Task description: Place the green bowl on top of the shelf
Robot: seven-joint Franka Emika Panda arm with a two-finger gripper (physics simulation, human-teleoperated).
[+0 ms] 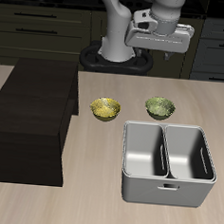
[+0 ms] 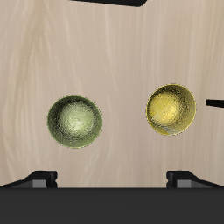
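Note:
The green bowl (image 1: 160, 108) (image 2: 74, 121), olive with a ribbed inside, rests on the table just behind the grey bin. The shelf (image 1: 33, 112) is a large, dark, box-like cabinet with a flat, bare top, standing at the table's side beyond the yellow bowl. My gripper (image 1: 159, 46) (image 2: 114, 178) hangs high above the table, farther back than the green bowl and well clear of it. It is open, its fingertips (image 2: 39, 178) spread wide with nothing between them.
A brighter yellow bowl (image 1: 106, 109) (image 2: 171, 109) of the same size sits between the green bowl and the shelf. A grey metal two-compartment bin (image 1: 167, 164) stands nearer the table's front edge.

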